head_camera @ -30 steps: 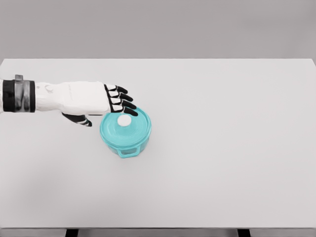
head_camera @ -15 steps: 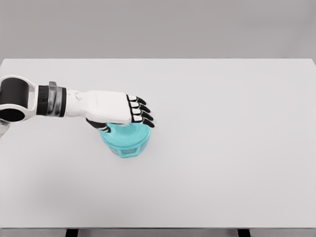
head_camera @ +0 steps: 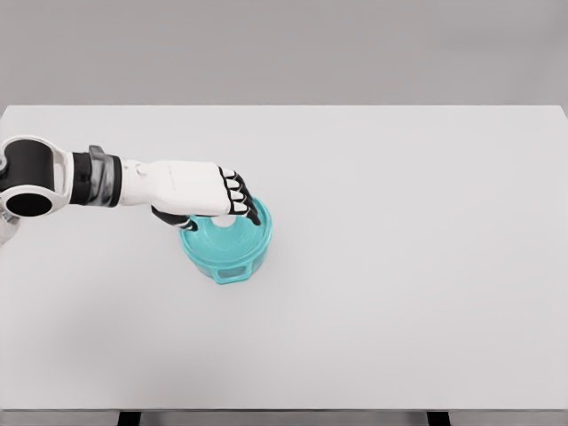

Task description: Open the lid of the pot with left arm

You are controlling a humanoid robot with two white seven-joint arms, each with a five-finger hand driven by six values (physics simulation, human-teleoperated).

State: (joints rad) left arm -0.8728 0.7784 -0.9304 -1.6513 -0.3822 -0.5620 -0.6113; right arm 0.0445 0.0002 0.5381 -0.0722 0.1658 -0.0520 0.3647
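Left robot hand [head_camera: 209, 193] curled over teal pot [head_camera: 226, 244] lid [head_camera: 222, 238] | fingers [head_camera: 241, 197] bent down around knob, grip unconfirmed | lid seated | worktop [head_camera: 399, 266].

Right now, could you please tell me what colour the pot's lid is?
Teal: the round teal lid, under the left hand, shows in the head view.

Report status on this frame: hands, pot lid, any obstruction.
Left robot hand over the pot lid, fingers curled down around the knob area; grasp unconfirmed. Lid on the teal pot. Right arm out of view. No obstruction on the table.
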